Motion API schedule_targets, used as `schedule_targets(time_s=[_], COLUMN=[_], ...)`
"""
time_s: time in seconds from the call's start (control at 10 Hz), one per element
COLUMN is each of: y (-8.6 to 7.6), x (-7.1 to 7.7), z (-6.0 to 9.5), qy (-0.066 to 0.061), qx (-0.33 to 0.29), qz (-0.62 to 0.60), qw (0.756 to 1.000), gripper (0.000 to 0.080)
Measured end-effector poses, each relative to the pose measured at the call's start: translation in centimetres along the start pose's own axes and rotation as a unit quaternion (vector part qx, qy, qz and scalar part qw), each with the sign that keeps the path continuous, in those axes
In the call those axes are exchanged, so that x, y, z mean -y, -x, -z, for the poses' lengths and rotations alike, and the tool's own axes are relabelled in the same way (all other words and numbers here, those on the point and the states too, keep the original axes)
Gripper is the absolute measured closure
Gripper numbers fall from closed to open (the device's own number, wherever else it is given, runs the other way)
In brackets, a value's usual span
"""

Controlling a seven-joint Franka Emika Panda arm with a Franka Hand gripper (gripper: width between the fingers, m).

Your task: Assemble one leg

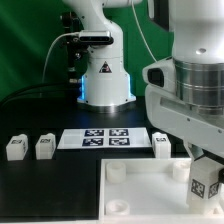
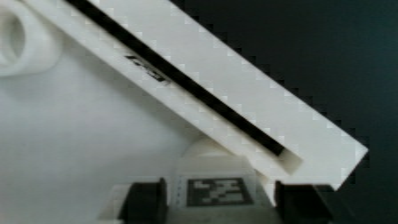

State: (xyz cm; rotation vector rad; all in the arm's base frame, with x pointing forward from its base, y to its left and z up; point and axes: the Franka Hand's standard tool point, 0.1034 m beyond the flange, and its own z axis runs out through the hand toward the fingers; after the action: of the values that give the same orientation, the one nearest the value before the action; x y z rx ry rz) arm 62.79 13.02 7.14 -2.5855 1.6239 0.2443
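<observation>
My gripper (image 1: 204,176) is shut on a leg (image 1: 207,190), a small white post with a black-and-white tag. It holds the leg at the exterior view's right, over the right part of the large flat white square piece (image 1: 140,195), close to its near right corner socket (image 1: 178,168). In the wrist view the leg (image 2: 217,190) sits between the two black fingers (image 2: 146,196), tag side showing. The white piece's raised rim (image 2: 214,85) runs slantwise just beyond it.
Three more legs stand on the black table: two at the exterior view's left (image 1: 15,148) (image 1: 45,146) and one beside the marker board's right end (image 1: 160,143). The marker board (image 1: 105,138) lies mid-table. The arm's base (image 1: 105,75) stands behind it.
</observation>
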Motion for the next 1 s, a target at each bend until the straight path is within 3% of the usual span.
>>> schedule_targets(time_s=[0.2,0.4,0.9,1.0], y=[0.26,0.79,0.28,0.29], x=[0.37,0.76,0.41,0.39], z=[-0.07,0.18,-0.14,-0.20], qy=[-0.050,-0.035,-0.036,-0.035], qx=[0.035,0.039,0.037,0.037], qz=[-0.142,-0.153,-0.128,-0.128], qw=[0.988,0.987,0.990,0.990], gripper=[0.0508,0.0508,0.0507,0.0436])
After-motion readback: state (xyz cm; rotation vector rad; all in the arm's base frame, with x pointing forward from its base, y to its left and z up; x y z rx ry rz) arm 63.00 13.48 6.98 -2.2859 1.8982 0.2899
